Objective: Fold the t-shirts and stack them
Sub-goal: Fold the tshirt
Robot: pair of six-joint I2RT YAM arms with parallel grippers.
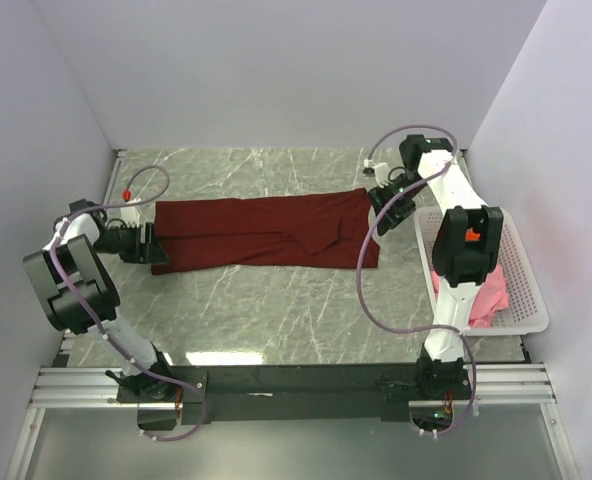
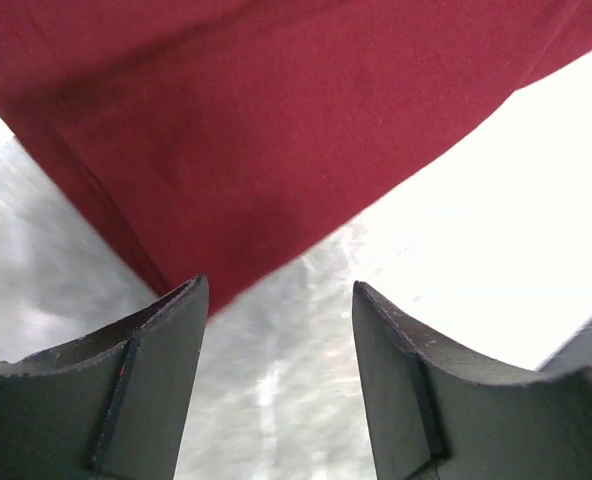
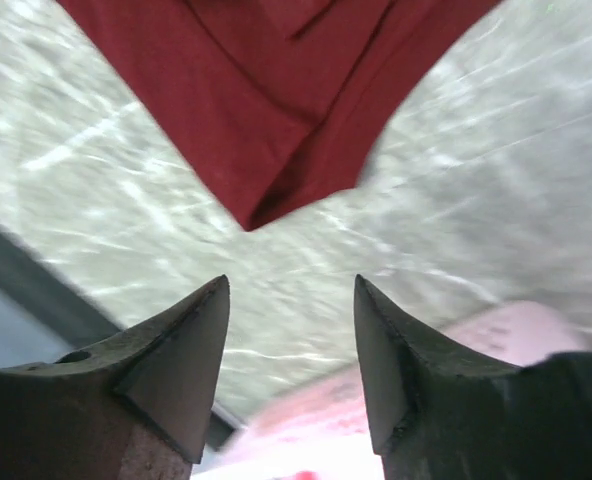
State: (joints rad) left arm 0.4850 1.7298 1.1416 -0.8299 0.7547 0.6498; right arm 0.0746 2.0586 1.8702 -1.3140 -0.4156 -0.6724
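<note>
Left gripper (image 2: 276, 290): moving, released, gripping nothing.
Right gripper (image 3: 291, 285): closing, empty.
Maroon shirt (image 1: 266, 230): lying flat between grippers, its ends just ahead of fingertips.
Pink shirt (image 1: 491, 300): sitting in basket (image 1: 526, 275) behind right gripper.

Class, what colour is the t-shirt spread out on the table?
The t-shirt is dark maroon-red; top external view shows it best.
</note>
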